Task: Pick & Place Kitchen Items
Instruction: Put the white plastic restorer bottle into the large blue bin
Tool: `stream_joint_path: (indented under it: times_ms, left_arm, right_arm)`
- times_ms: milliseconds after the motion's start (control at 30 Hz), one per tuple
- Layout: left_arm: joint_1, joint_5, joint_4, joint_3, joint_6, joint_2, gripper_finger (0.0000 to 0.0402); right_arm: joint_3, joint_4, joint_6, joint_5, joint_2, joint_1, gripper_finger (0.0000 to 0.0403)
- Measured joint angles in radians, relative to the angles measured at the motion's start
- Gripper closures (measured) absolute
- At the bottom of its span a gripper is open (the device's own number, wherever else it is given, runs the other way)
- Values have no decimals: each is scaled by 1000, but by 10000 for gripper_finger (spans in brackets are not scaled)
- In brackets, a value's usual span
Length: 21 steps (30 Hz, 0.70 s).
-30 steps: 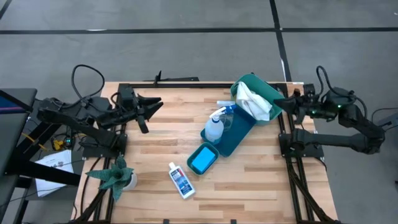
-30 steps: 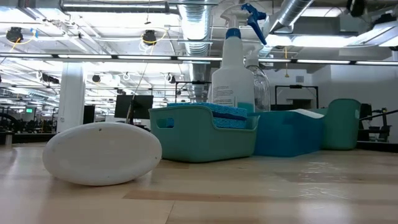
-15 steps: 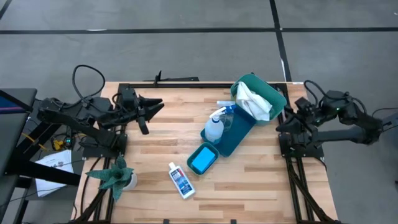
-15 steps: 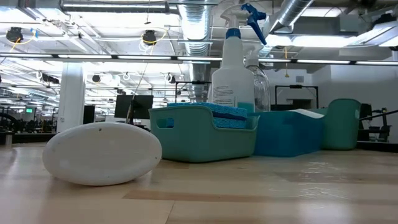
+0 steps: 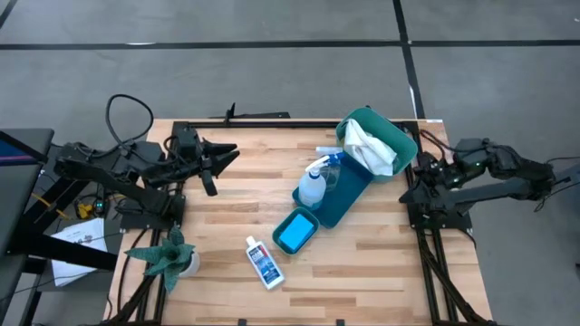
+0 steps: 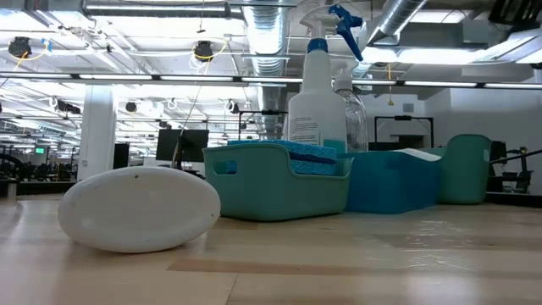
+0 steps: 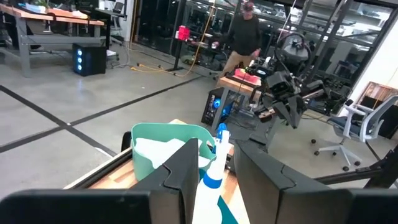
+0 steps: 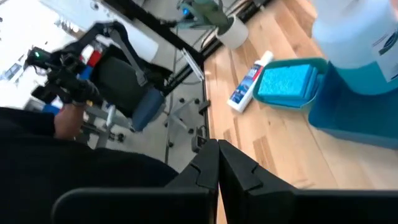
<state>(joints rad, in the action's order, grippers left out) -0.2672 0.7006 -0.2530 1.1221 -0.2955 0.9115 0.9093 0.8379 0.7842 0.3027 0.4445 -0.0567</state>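
while the right arm moves and the left waits, white cloth (image 5: 367,145) fills the round tub (image 5: 400,138).

White cloth (image 5: 370,145) in round teal bin, spray bottle (image 5: 313,186) upright, small bottle (image 5: 265,263) lying flat

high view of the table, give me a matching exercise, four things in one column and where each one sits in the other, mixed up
Things:
1. white cloth
2. blue sponge
3. spray bottle
4. small bottle with blue label

Places:
a. lying flat on the bare wood, outside every container
b. in the small teal tray at the near end of the row
c. in the round teal tub at the far end
d. standing upright at the edge of the long blue tray in the middle

Pairs: 1-c, 2-b, 3-d, 4-a
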Motion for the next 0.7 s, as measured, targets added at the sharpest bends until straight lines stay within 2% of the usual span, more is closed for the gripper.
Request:
stream_joint_path:
  times_ms: [67,333,467,600,700]
  left_arm:
    - [-1,-5,-7,0,1,7,302]
    - [-1,-155,-96,1,-22,120,302]
    - [-1,-296,-169,1,-64,225,285]
    - [0,-490,-286,0,-109,333,249]
    - [-1,-598,-348,0,-80,409,219]
  right_arm:
    - [0,0,-14,-1,25,-19,403]
    - [0,-12,-35,-46,108,-99,403]
    - [0,-17,-15,-76,118,-136,403]
    - [0,-20,20,-100,118,-168,403]
    - [0,-38,33,-117,118,-193,403]
